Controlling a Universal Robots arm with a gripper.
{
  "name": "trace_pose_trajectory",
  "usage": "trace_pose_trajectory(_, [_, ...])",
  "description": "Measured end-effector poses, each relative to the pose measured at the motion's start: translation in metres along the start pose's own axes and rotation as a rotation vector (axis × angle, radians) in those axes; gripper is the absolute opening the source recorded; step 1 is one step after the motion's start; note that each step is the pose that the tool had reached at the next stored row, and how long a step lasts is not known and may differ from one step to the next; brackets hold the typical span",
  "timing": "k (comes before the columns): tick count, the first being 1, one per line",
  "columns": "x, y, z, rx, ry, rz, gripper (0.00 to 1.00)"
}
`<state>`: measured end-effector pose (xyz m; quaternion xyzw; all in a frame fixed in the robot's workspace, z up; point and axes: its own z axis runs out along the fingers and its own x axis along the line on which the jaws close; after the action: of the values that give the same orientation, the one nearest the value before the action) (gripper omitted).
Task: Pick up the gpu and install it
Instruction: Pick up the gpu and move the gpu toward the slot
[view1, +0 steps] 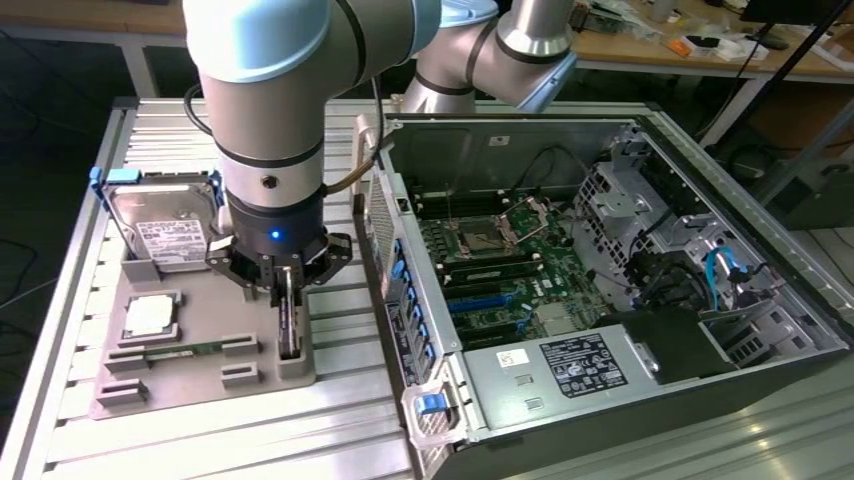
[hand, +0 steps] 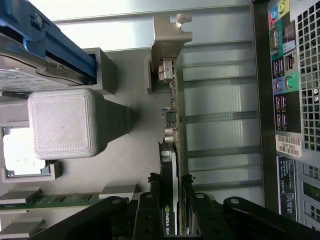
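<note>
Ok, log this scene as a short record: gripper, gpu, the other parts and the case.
gripper: down at the gpu's top edge
gpu: standing on edge in the gray holder tray, silver bracket at one end
hard drive: upright in its blue frame, same tray
memory stick: standing on its long edge in the tray
computer case: open, on the exterior view's right, motherboard exposed
install: not yet done

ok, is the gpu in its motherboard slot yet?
No, the thin flat dark gpu card stands on edge in the grey plastic fixture outside the open computer case.
</note>
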<state>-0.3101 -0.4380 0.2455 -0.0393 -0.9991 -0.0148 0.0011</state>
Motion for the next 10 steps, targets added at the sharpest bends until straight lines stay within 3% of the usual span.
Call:
trace_pose_trajectory(3, [0.000, 0.0001, -0.0040, -0.0003, -0.0002, 0.000, 0.27])
trace_pose_trajectory(10, [0.000, 0.0009, -0.0307, 0.0032, -0.0004, -0.001, 0.27])
